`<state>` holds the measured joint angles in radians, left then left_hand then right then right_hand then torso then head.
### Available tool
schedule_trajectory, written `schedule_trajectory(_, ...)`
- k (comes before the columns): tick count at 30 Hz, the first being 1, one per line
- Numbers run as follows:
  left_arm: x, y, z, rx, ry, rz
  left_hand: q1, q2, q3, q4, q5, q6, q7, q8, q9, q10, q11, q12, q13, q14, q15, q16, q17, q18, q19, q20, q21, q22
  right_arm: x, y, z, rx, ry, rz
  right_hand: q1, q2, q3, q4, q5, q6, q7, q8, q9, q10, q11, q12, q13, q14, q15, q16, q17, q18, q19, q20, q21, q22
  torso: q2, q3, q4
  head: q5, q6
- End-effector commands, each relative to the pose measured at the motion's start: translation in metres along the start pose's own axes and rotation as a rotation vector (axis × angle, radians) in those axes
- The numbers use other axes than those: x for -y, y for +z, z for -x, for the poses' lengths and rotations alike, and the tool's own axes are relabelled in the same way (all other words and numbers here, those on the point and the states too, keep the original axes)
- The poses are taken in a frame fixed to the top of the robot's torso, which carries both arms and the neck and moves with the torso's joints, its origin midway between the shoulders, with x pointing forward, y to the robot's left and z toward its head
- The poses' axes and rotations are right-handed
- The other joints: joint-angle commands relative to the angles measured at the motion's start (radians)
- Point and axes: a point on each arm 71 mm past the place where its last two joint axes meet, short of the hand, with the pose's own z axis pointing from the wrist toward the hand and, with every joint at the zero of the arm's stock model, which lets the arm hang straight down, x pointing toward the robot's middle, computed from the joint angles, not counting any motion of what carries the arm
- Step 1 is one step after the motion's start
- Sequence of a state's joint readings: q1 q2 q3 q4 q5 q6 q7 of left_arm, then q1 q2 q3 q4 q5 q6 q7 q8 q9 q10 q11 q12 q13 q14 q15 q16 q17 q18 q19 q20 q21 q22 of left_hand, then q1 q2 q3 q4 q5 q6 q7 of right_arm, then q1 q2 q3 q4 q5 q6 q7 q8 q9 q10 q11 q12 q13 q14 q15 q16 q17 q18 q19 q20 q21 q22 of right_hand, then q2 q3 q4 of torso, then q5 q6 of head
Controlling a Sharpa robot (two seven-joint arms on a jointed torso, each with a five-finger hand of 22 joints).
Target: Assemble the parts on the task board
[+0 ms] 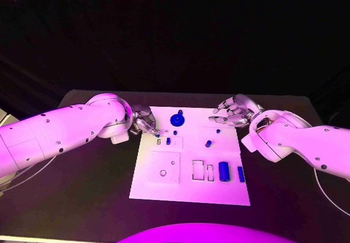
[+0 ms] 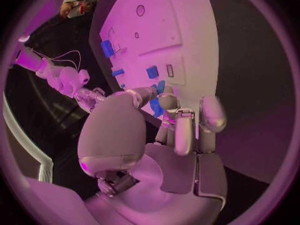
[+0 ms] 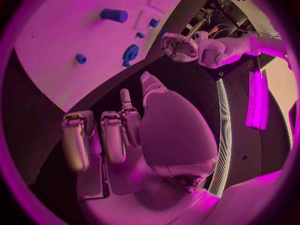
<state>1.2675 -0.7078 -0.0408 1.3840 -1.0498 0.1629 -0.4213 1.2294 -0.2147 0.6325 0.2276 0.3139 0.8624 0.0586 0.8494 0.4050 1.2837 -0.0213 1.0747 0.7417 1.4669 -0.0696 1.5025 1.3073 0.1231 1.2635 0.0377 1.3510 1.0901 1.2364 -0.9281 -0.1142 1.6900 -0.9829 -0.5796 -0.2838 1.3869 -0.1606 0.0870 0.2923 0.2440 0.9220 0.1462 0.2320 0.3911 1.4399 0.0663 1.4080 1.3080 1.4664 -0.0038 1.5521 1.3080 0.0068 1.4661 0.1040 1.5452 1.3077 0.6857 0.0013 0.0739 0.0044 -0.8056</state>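
Note:
The white task board [image 1: 188, 190] lies in the middle of the black table. On it are a round blue part [image 1: 178, 120], small blue pieces [image 1: 209, 144] and two upright blue blocks [image 1: 224, 171] near its lower right. My left hand [image 1: 143, 123] hovers over the board's upper left corner, and its thumb and fingers [image 2: 167, 101] pinch a small blue part [image 2: 155, 106]. Over the upper right corner, my right hand [image 1: 233, 112] holds nothing, its fingers [image 3: 114, 135] bent and apart from the thumb. The right wrist view shows the round part [image 3: 130, 53] and a blue cylinder [image 3: 114, 15].
The board has rectangular slots [image 1: 198, 170] and a round hole [image 1: 163, 173] in its lower half. Bare black table [image 1: 87, 182] lies on both sides of the board. A cable [image 1: 324, 195] runs along the table at the right.

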Motion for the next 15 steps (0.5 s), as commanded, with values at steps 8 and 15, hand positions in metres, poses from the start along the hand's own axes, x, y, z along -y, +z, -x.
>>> schedule_trajectory(8, -0.001, 0.005, -0.015, -0.009, 0.0, 0.046, -0.019, -0.001, 0.211, -0.204, 0.025, 0.014, -0.004, -0.006, 0.051, 0.012, -0.002, 0.008, 0.008, 0.068, -0.01, 0.008, 0.113, -0.02, 0.01, -0.003, 0.006, 0.003, -0.002, 0.0, -0.002, -0.009, -0.002, 0.016, -0.005, 0.007, 0.002, -0.001, 0.004, -0.005, -0.002, 0.005, 0.001, 0.005, -0.004, 0.003, 0.127, 0.092, -0.006, -0.004, 0.214, 0.001, 0.091, -0.009, -0.006, 0.246, 0.001, 0.0002, -0.0005, 0.001, -0.003)
schedule_trajectory(15, -0.002, 0.007, -0.02, -0.027, 0.0, 0.06, -0.02, -0.002, 0.212, -0.205, 0.028, 0.015, -0.004, -0.006, 0.051, 0.013, -0.002, 0.009, 0.01, 0.068, -0.01, 0.008, 0.113, -0.021, 0.01, -0.003, 0.007, 0.004, -0.001, 0.0, -0.002, -0.009, -0.002, 0.016, -0.008, 0.007, 0.002, 0.0, 0.006, -0.006, -0.002, 0.005, 0.001, 0.004, -0.004, 0.002, 0.126, 0.092, -0.006, -0.005, 0.213, 0.001, 0.091, -0.009, -0.006, 0.246, 0.001, 0.0008, -0.0008, 0.001, -0.004)
